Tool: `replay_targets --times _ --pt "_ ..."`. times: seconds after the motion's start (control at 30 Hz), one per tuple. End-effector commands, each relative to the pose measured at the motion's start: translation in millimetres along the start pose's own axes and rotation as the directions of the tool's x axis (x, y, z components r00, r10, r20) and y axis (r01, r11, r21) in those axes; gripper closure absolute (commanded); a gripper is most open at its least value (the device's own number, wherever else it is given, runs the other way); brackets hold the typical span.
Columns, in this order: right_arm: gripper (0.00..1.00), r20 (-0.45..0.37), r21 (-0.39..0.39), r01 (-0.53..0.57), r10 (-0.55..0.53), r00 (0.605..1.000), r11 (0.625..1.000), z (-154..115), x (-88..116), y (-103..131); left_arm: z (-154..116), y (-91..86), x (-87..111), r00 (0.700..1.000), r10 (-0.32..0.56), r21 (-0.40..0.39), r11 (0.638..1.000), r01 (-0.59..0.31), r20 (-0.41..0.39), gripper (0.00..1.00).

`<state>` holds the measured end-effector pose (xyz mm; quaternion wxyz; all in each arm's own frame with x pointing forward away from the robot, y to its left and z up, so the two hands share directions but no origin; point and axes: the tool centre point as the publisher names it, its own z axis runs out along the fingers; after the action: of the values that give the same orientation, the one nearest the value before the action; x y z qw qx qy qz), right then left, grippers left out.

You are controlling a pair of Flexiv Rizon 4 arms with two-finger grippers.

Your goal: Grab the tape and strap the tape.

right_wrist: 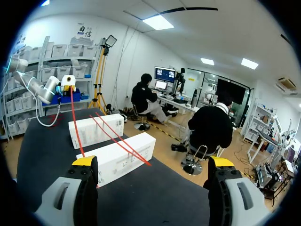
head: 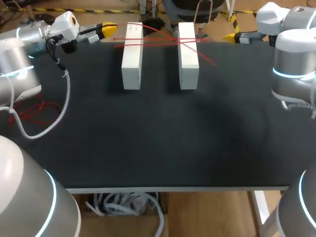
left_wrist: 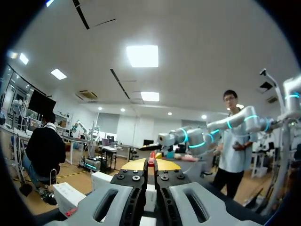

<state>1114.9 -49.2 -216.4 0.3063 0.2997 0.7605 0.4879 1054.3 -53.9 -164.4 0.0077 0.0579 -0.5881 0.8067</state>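
Observation:
Two long white blocks, a left one (head: 132, 57) and a right one (head: 188, 57), lie side by side at the table's far side. Thin red tape (head: 186, 42) runs across both and crosses on the right block. My left gripper (head: 109, 30) sits to the left of the left block's far end, shut on the tape; the left wrist view shows the red tape (left_wrist: 151, 162) pinched between its yellow tips (left_wrist: 151, 165). My right gripper (head: 231, 37) hovers to the right of the right block, open and empty. In the right wrist view its gripper (right_wrist: 153, 162) looks onto the blocks (right_wrist: 123, 157) and the tape (right_wrist: 115, 139).
A loose tangle of red tape (head: 34, 111) lies at the table's left side under my left arm, whose white coiled cable (head: 52, 123) hangs over it. The black tabletop (head: 163, 143) stretches bare from the blocks to the front edge.

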Motion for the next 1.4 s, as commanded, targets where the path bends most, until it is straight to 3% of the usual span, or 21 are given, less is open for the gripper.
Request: replay_targets --times 0.03,0.3,0.37,0.53,0.73,1.03,1.13,1.4 --pt "0.00 -0.001 0.000 0.000 0.000 1.000 1.000 0 0 0 3 -11.7 14.3 0.994 -0.001 0.012 1.000 0.000 0.108 1.00" --pt "0.00 -0.001 0.000 0.000 0.000 1.000 1.000 0 0 0 6 -43.4 24.7 0.994 -0.016 0.114 0.994 0.004 0.106 1.00" --pt "0.00 -0.001 0.000 0.000 0.000 1.000 1.000 0 0 0 8 -50.7 25.9 0.996 -0.007 0.090 0.996 -0.001 0.093 1.00" --pt "0.00 -0.001 0.000 0.000 0.000 1.000 1.000 0 0 0 9 -64.4 28.9 0.997 0.006 0.115 0.993 -0.015 0.075 1.00" --pt "0.00 -0.001 0.000 0.000 0.000 1.000 1.000 0 0 0 8 -70.1 32.7 0.999 0.013 0.142 0.990 -0.020 0.046 1.00" --pt "0.00 -0.001 0.000 0.000 0.000 1.000 1.000 0 0 0 6 -71.7 34.2 1.000 0.001 0.135 0.991 -0.003 0.016 1.00" --pt "0.00 -0.001 0.000 0.000 0.000 1.000 1.000 0 0 0 6 -71.9 33.8 1.000 -0.027 0.098 0.995 0.027 0.001 1.00" --pt "0.00 -0.001 0.000 0.000 0.000 1.000 1.000 0 0 0 5 -71.5 33.2 0.999 -0.041 0.113 0.993 0.043 -0.020 1.00"
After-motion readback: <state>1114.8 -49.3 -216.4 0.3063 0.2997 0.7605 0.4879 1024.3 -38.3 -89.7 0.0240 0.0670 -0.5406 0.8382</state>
